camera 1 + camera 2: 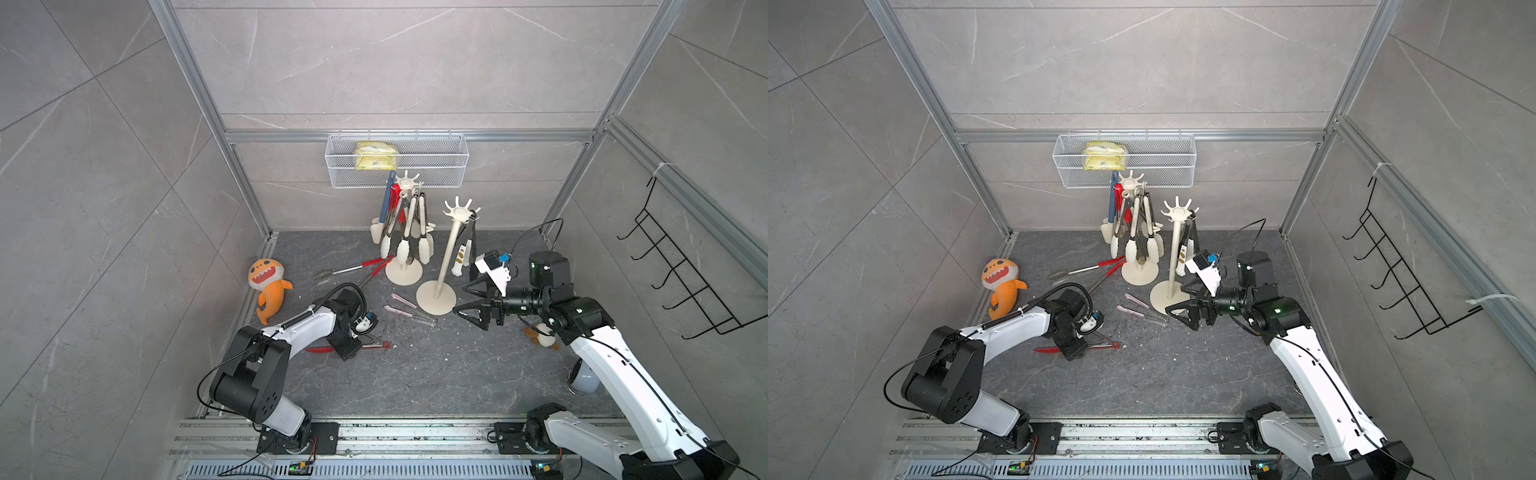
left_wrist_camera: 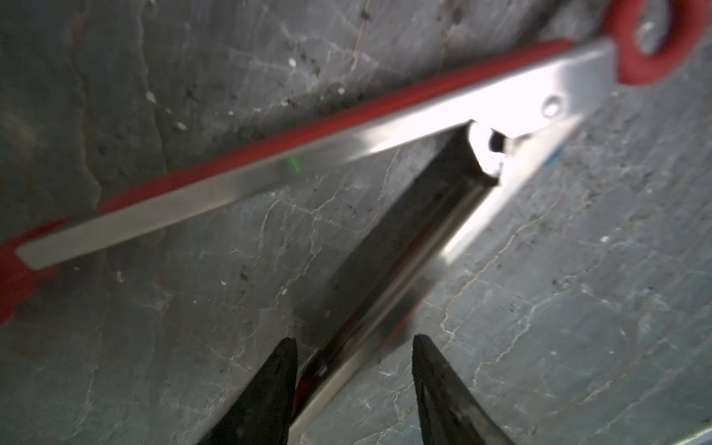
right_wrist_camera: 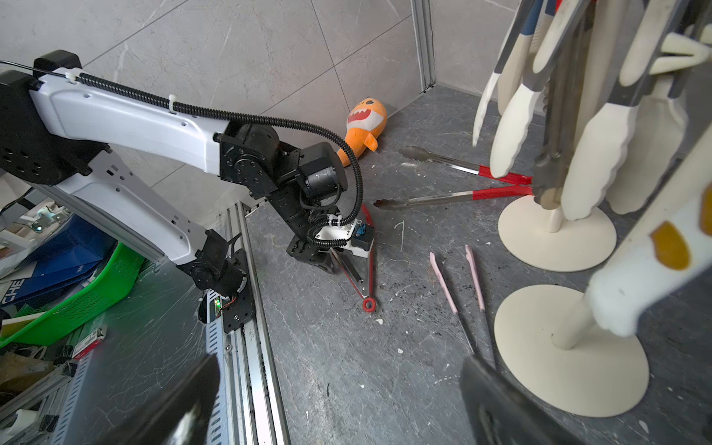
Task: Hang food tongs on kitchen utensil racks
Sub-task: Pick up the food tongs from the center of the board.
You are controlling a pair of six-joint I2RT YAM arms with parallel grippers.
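Red-handled steel food tongs [image 1: 384, 345] lie spread open on the dark floor under my left wrist. In the left wrist view my left gripper [image 2: 354, 341] straddles one steel arm [image 2: 389, 285]. One fingertip [image 2: 287, 358] touches that arm and a gap shows at the other side, so the jaws stand open. Two cream kitchen utensil racks stand at the back. The far rack [image 1: 405, 183] carries several tongs, and the near rack [image 1: 446, 257] carries a black pair [image 1: 467, 243] and a white spotted pair. My right gripper [image 1: 459, 299] hovers wide open and empty beside the near rack's base [image 3: 558, 346].
Steel tongs with red grips [image 1: 353, 268] and thin pink tongs [image 1: 405, 309] lie on the floor. An orange shark plush [image 1: 268, 286] rests by the left wall. A white mesh basket [image 1: 436, 166] hangs on the back wall and a black wire hook rack [image 1: 681, 274] on the right wall.
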